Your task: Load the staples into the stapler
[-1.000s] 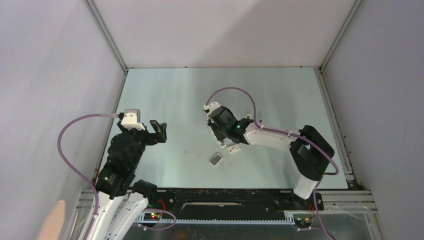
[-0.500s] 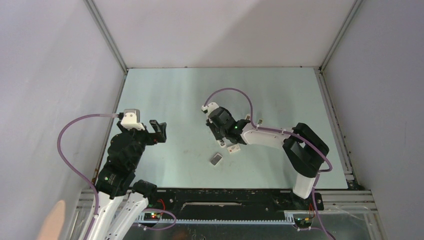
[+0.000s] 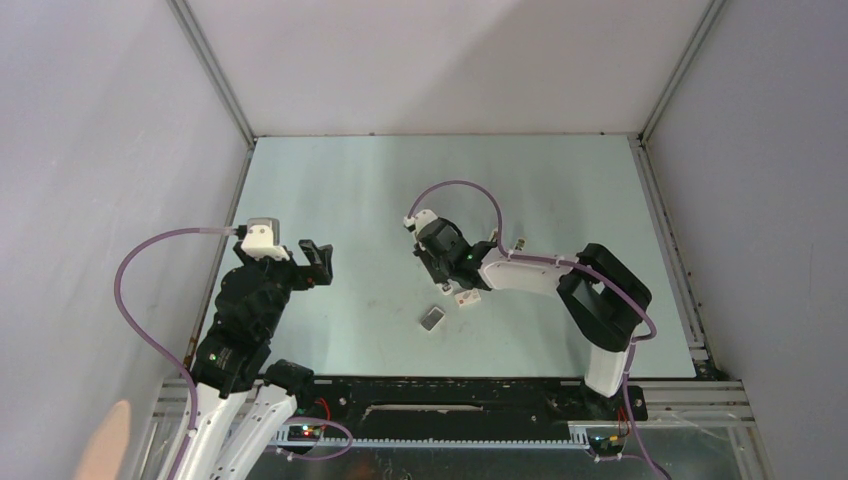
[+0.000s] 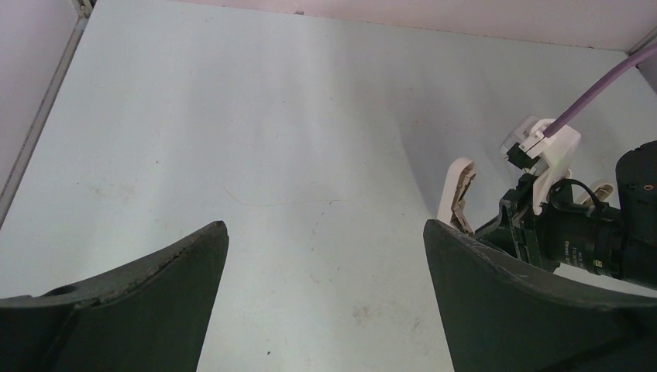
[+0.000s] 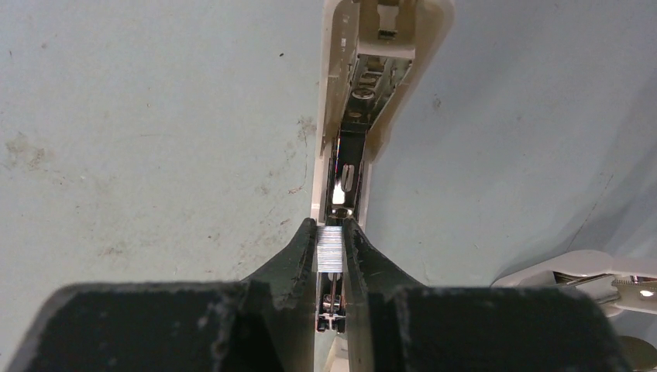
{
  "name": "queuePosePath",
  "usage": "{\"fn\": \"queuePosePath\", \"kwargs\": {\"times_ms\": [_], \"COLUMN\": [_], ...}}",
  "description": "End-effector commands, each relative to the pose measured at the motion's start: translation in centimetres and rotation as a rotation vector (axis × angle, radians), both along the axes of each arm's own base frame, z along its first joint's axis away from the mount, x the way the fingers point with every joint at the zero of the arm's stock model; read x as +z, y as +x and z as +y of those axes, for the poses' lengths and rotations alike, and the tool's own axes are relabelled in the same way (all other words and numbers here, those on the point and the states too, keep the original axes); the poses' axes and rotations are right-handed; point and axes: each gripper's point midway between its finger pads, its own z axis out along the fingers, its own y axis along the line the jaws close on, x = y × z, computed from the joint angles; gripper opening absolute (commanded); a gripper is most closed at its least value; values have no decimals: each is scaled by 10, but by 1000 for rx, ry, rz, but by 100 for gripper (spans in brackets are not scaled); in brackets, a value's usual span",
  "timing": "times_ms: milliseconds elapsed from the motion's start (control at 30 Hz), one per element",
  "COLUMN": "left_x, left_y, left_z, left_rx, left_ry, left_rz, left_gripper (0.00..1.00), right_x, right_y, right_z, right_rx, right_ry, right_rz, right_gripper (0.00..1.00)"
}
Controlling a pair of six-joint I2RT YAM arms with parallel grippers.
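The stapler (image 5: 335, 101) lies open under my right gripper (image 5: 331, 226), its white shell around a bare metal channel. That gripper is shut on a short silver strip of staples (image 5: 331, 249), held directly over the near end of the channel. From above, the right gripper (image 3: 432, 258) hides the stapler. In the left wrist view the stapler's raised white lid (image 4: 457, 186) stands beside the right arm's wrist. My left gripper (image 4: 324, 232) is wide open over bare table, well left of it (image 3: 318, 265). A small flat grey block (image 3: 432, 318) lies near the right gripper.
A small white piece (image 3: 466, 296) lies next to the grey block. Another white part with metal (image 5: 577, 271) sits right of the right fingers. Grey walls enclose the pale green table (image 3: 340, 190) on three sides. A purple cable (image 3: 470, 187) loops above the right wrist.
The right arm's elbow has swung left and its wrist has shifted slightly left, still gripping the staples. The left arm has not moved.
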Motion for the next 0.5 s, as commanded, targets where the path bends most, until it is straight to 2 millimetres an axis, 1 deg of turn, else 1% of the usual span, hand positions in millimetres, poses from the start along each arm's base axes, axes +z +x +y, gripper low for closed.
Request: {"fn": "queuePosePath", "kwargs": {"times_ms": [0,67,167,467], "left_x": [2,1,2,2], "left_y": [4,4,4,3], "left_z": [1,1,1,1], "left_rx": [2,2,2,2], "left_ry": [5,6,5,5], "left_rz": [-11,-10,-11,-11], "left_gripper": [100,100,100,100], "right_x": [0,-1,4,31], "right_y": [8,8,6,4], "right_z": [0,-1,1,2], "right_rx": [-15,-14,-7,14], "right_ry": [-3,-6,3,35], "right_rz": [-31,-29,-31,-69], "right_gripper": [8,8,8,8]}}
